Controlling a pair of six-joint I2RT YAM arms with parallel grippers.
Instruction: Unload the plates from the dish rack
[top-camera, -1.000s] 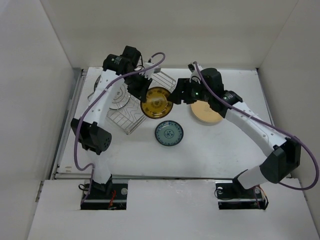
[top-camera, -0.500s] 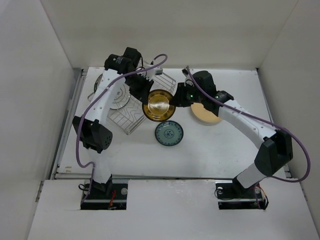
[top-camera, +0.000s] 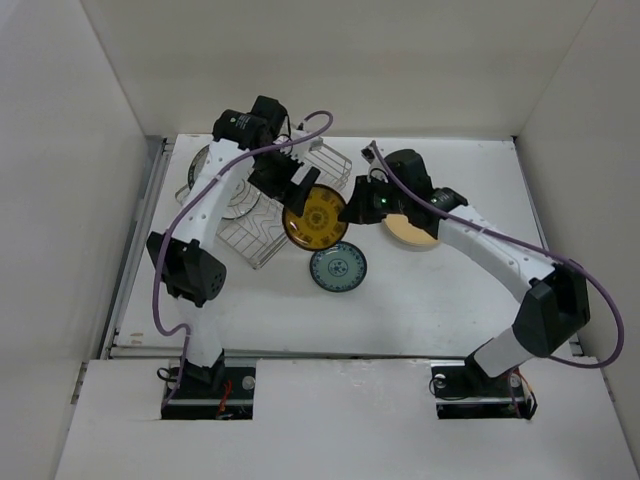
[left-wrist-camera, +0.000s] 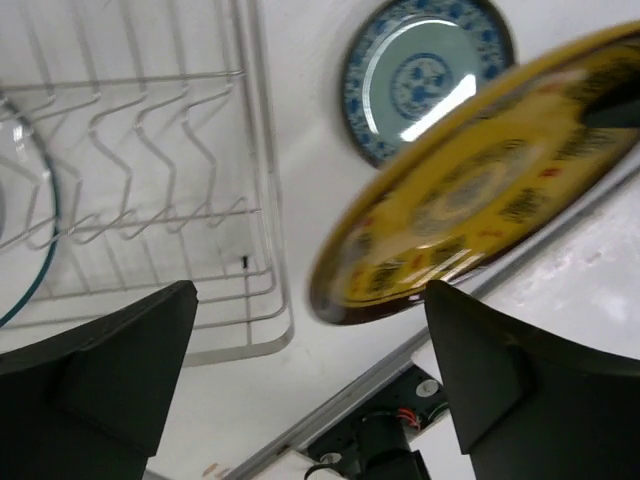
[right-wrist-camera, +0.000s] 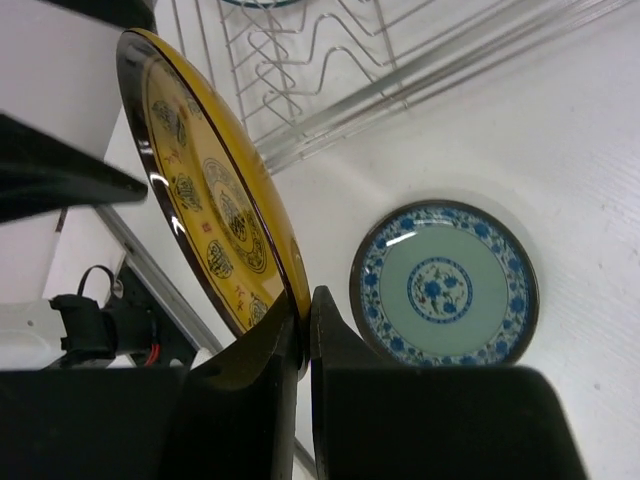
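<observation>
Yellow plate (right-wrist-camera: 212, 205): one (right claw (right-wrist-camera: 303, 310) pinching rim) | rack (top-camera: 250, 238): perhaps two more

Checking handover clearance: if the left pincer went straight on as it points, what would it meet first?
Likely the yellow patterned plate, its rim lying just ahead, clamped by the right pincer; depth is unclear.

No text, label, brand or number can be read anywhere. The yellow patterned plate (right-wrist-camera: 205, 200) carries rings of dark ornamental marks on its face, too small and blurred to tell as writing. The blue-rimmed plate (right-wrist-camera: 443, 285) just beside it shows only a floral pattern.
</observation>
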